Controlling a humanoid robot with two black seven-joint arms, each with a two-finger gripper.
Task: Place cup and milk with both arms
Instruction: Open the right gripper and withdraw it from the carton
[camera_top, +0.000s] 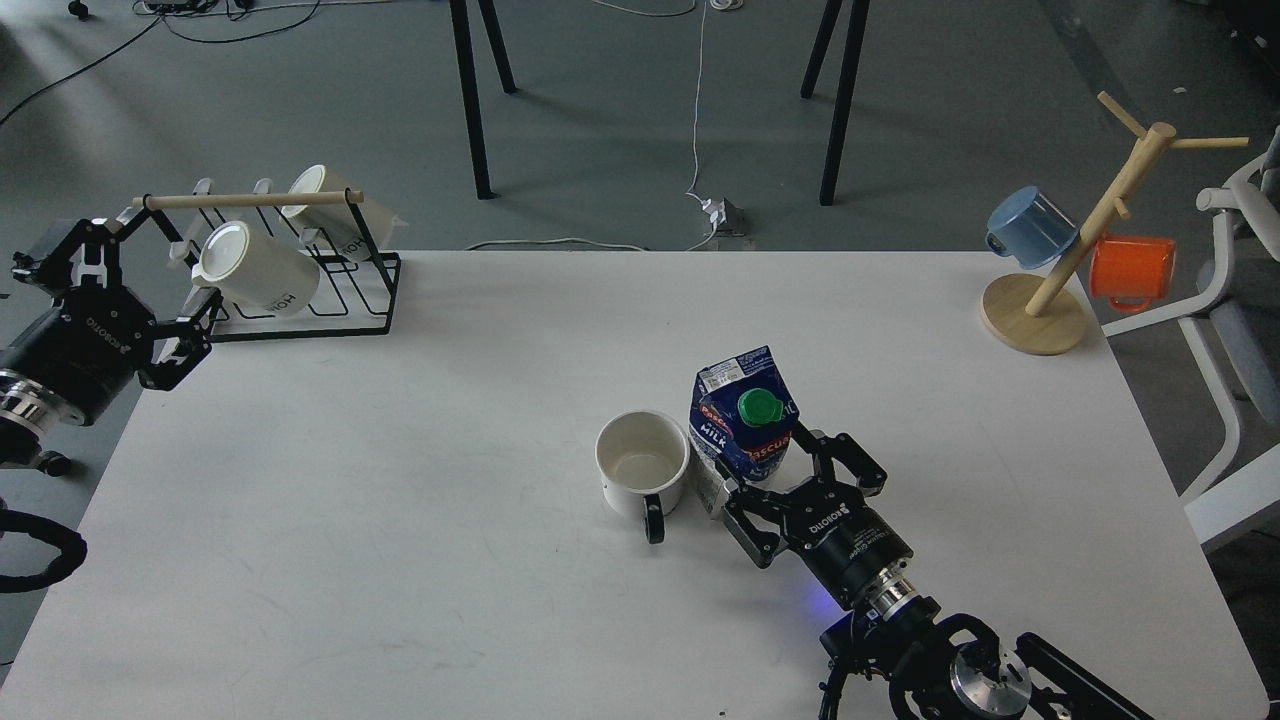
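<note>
The white cup (642, 467) with a black handle stands upright at the table's middle, handle toward me. The blue-and-white milk carton (742, 420) with a green cap stands right beside it on its right, nearly touching. My right gripper (797, 478) is just in front of the carton's near side, its fingers spread open around the carton's lower part with a little space on each side. My left gripper (140, 285) is open and empty off the table's left edge, near the mug rack.
A black wire rack (300, 290) with a wooden bar holds two cream mugs at the back left. A wooden mug tree (1060, 280) with a blue mug and an orange mug stands at the back right. A white chair (1235, 330) is beyond the right edge.
</note>
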